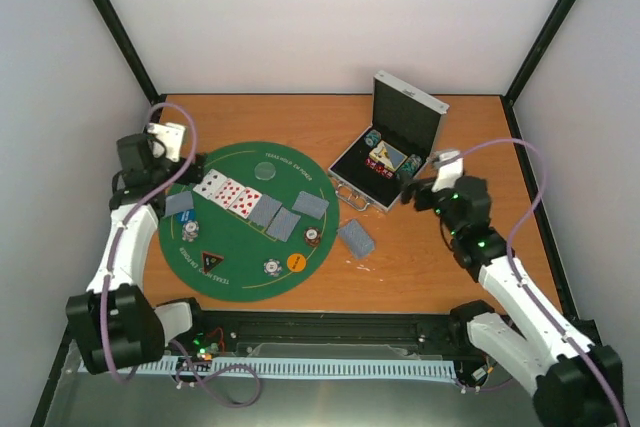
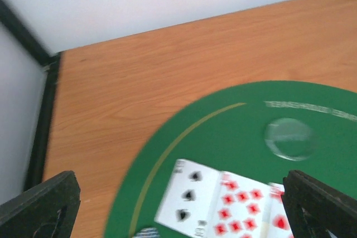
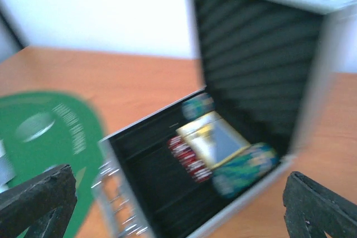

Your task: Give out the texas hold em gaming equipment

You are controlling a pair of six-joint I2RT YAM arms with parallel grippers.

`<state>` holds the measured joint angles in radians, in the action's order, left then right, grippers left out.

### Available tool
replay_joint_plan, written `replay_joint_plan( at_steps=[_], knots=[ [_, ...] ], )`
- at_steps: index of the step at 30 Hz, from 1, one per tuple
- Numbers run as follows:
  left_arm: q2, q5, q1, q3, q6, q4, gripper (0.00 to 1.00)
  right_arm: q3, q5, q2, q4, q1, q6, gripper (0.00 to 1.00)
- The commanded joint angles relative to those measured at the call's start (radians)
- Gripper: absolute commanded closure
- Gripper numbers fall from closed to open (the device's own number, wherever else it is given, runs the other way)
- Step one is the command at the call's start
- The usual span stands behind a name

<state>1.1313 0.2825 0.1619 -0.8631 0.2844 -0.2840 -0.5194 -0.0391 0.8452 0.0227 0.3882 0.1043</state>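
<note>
On the green mat (image 1: 240,247) lie three face-up cards (image 1: 226,193), several grey-blue-backed cards (image 1: 274,217), a blue chip (image 1: 189,231), a red chip (image 1: 314,237), two white chips (image 1: 272,267), an orange disc (image 1: 296,262), a clear disc (image 1: 265,170) and a black triangular marker (image 1: 211,261). One face-down deck of cards lies on the wood beside the mat. My left gripper (image 1: 172,159) hovers open and empty over the mat's far left; its view shows the face-up cards (image 2: 223,204) and the clear disc (image 2: 289,137). My right gripper (image 1: 418,187) is open and empty by the case.
The open silver case (image 1: 392,147) stands at the back right, lid (image 3: 251,54) upright. It holds red dice (image 3: 187,157), blue-green chips (image 3: 245,165) and a card box (image 3: 215,137). Black frame posts and white walls close in the table. Both wrist views are motion-blurred.
</note>
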Motion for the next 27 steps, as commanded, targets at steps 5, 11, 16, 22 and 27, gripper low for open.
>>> replay_joint_plan(
  at_steps=[5,11,16,22,27],
  knots=[
    [0.181,-0.026,0.146,0.13,-0.226,0.511,0.0,0.084,-0.024,0.161,0.445,-0.435,0.012,0.0],
    [0.198,-0.06,0.146,0.314,-0.263,0.904,0.0,0.23,0.05,0.325,0.76,-0.48,-0.058,0.0],
    [0.211,-0.035,0.141,0.415,-0.257,1.083,0.0,0.311,-0.042,0.501,1.038,-0.481,-0.067,0.0],
    [0.156,0.072,0.139,0.497,-0.319,1.153,0.0,0.33,-0.11,0.705,1.3,-0.48,-0.095,0.0],
    [0.215,0.105,0.125,0.633,-0.303,1.425,0.0,0.29,-0.127,0.693,1.197,-0.48,-0.108,0.0]
  ],
)
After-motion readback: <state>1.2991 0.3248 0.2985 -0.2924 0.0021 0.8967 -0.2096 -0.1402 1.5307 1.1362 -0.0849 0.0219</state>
